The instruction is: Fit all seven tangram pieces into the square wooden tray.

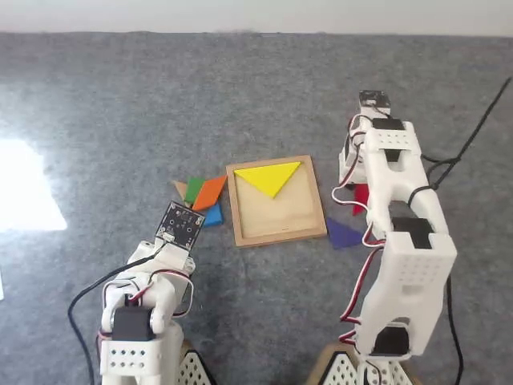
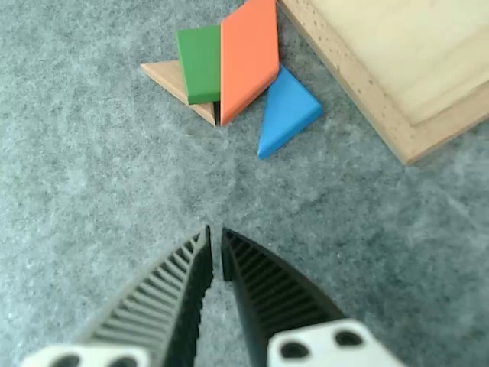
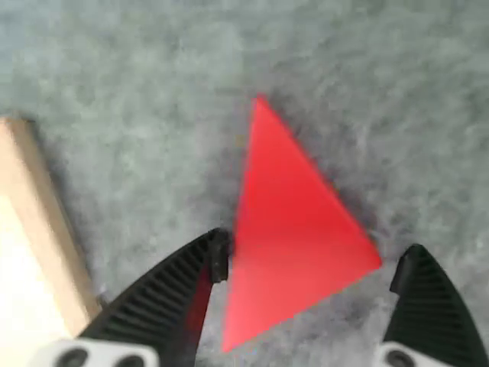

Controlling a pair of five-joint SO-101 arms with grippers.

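Right gripper [image 3: 315, 260]: spread wide around red triangle [image 3: 290, 222].
Left gripper [image 2: 215, 237]: pressed together, empty.
Tray [image 1: 282, 235]: yellow triangle [image 1: 269, 176] inside.

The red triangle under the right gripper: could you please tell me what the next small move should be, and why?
Probably close the right gripper on the red triangle. It stands open astride the piece, which lies flat on the carpet beside the wooden tray, and the tray holds only the yellow triangle so far.
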